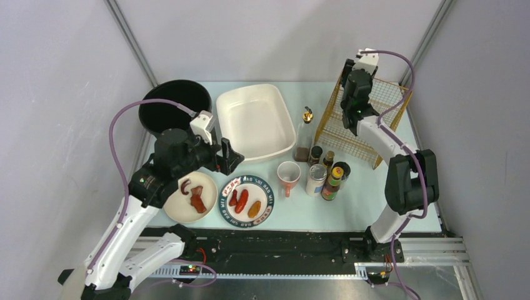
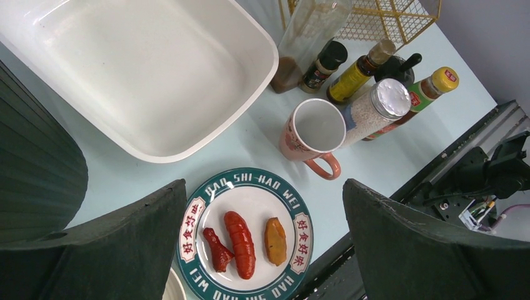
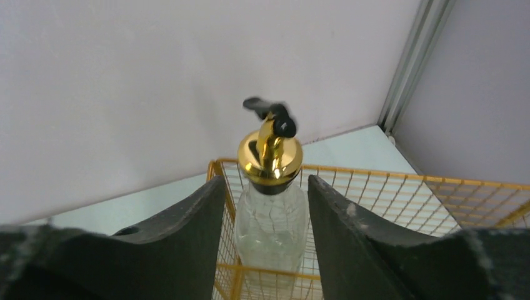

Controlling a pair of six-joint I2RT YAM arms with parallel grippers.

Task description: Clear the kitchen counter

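The mint-green kitchen counter (image 1: 369,203) holds a green-rimmed plate (image 1: 270,201) with a red sausage (image 2: 240,244) and two other pieces of food. A cream plate (image 1: 211,187) with dark red food lies to its left. My left gripper (image 1: 228,156) is open and empty above the green-rimmed plate (image 2: 250,177). My right gripper (image 1: 351,70) is at the gold wire basket (image 1: 381,128). Its fingers (image 3: 187,225) stand either side of a clear bottle (image 3: 272,219) with a gold pourer that stands in the basket (image 3: 375,187). Narrow gaps show beside the glass.
A white tub (image 1: 256,122) and a black pot (image 1: 172,103) sit at the back left. A pink mug (image 1: 288,175), a silver-lidded jar (image 1: 316,178), several sauce bottles (image 1: 332,181) and a gold-topped bottle (image 1: 304,134) stand mid-counter. A black rail (image 1: 281,240) runs along the front.
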